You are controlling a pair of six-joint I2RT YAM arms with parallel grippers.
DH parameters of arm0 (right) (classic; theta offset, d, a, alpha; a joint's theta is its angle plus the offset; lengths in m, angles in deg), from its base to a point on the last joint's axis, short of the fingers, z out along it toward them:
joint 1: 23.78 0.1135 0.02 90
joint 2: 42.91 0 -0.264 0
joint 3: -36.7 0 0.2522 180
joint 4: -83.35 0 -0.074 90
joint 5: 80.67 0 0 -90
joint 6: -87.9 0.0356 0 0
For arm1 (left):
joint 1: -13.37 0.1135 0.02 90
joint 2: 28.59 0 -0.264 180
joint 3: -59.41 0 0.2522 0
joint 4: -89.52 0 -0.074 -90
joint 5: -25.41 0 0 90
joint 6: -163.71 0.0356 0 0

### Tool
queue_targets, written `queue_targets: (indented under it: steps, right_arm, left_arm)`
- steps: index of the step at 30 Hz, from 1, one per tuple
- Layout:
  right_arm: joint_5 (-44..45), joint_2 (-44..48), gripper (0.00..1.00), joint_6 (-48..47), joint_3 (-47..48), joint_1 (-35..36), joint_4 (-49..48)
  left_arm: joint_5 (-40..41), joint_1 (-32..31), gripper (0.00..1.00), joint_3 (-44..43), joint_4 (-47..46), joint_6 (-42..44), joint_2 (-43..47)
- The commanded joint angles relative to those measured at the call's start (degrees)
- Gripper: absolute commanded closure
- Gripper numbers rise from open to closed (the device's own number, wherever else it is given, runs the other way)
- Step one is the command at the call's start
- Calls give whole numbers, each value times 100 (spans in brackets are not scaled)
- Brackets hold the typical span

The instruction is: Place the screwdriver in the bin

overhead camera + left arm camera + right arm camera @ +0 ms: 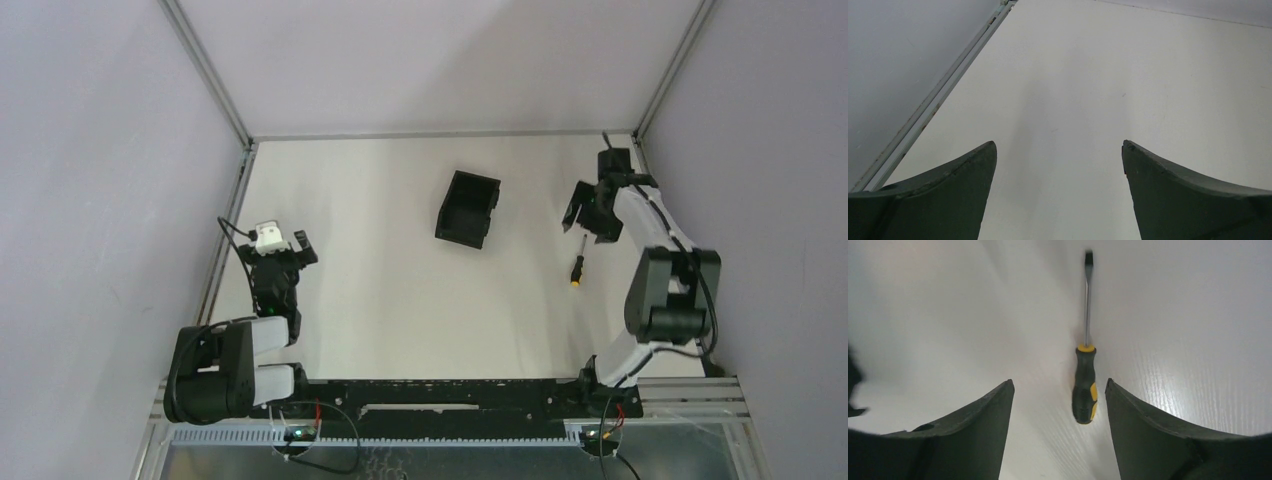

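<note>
Right wrist: screwdriver (pixel 1085 375) between spread pincer (pixel 1058 382)

White matte tabletop (pixel 380 300) w/ pale grey-lilac walls (pixel 100 150) on 3 sides, alu frame posts (pixel 206 70) at back corners, even soft light.

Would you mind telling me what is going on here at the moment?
The right hand hovers open over the slim black-and-yellow-handled screwdriver, which lies flat on the white table, not yet gripped. The small black plastic bin sits apart to its left. The left hand is open, holding nothing.
</note>
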Motion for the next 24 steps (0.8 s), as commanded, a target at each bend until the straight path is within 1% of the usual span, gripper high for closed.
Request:
queue_targets:
  steps: [1,3,6,9,11,13,14,15,16,19,24]
  right_arm:
    - [-21,-427,28,-155,-206,-19,158]
    - [2,-686,32,-166,-335,-19,-13]
    - [207,-1007,42,-172,-389,-19,-91]
    - [404,-1192,48,-192,-408,-19,-131]
    - [418,-1302,57,-256,-409,-32,-194]
    - [294,-1363,77,-345,-374,-72,-227]
    - [269,-1396,89,-381,-280,-92,-151]
    - [291,-1387,97,-424,-159,-97,-23]
    - [331,-1350,100,-454,49,-98,109]
    - [416,-1159,100,-513,656,-106,652]
    - [536,-1216,100,-562,2149,-107,2234]
  left_arm:
    - [16,-30,0,-248,-186,99,11]
    - [14,-30,0,-248,-186,93,11]
    - [19,-30,0,-254,-186,94,11]
    - [20,-30,0,-252,-186,96,16]
    - [16,-30,0,-250,-186,100,11]
    - [14,-30,0,-249,-186,92,11]
    - [18,-26,0,-252,-186,95,11]
    - [15,-28,0,-248,-182,98,11]
    - [18,-30,0,-248,-186,93,11]
    - [17,-30,0,-248,-186,93,10]
    - [15,-30,0,-253,-186,93,11]
